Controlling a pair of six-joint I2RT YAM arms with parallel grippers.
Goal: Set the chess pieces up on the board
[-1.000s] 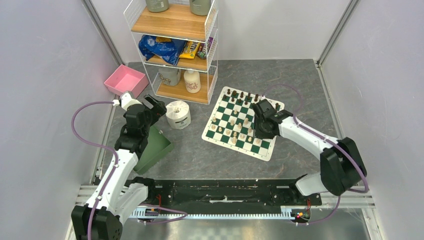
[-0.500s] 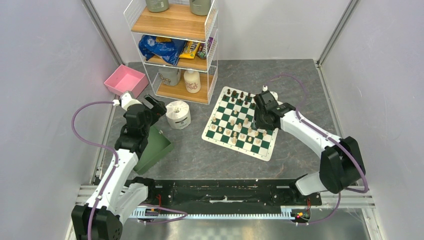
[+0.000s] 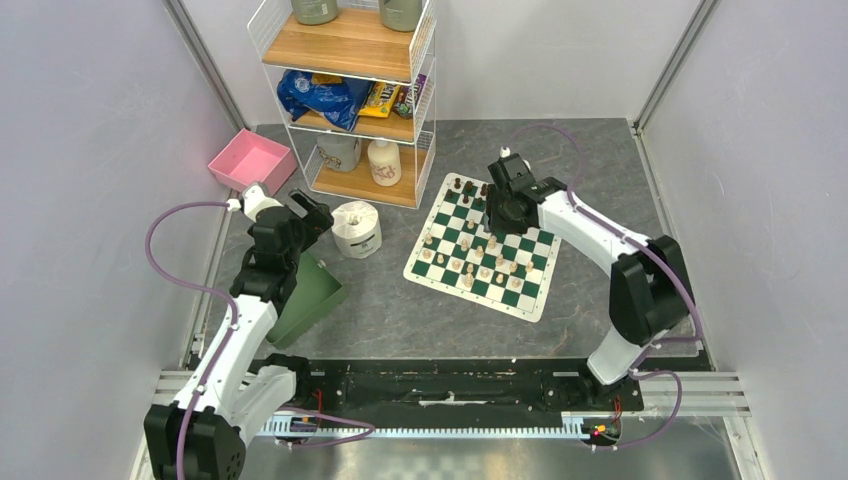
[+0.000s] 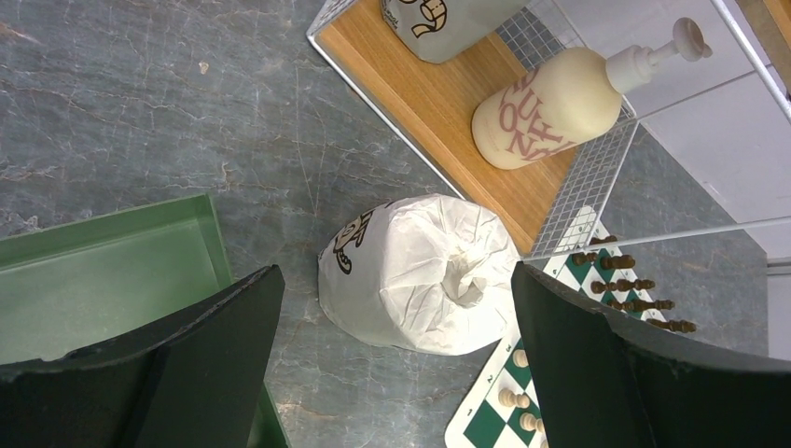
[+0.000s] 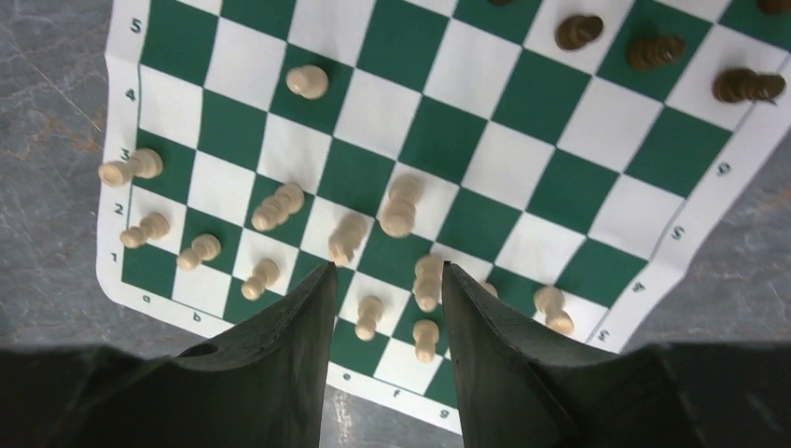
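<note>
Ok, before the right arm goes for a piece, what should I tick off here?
1. Right gripper empty: ok, jaws apart, nothing between them, above the board.
2. Left gripper out of the way: ok, open over the roll, off the board.
3. Cream pieces on their home rows: not ok, spread over several rows.
4. Dark pieces lined up: cannot tell, the arm hides part of the far rows from above.
5. The board lying flat: ok.
</note>
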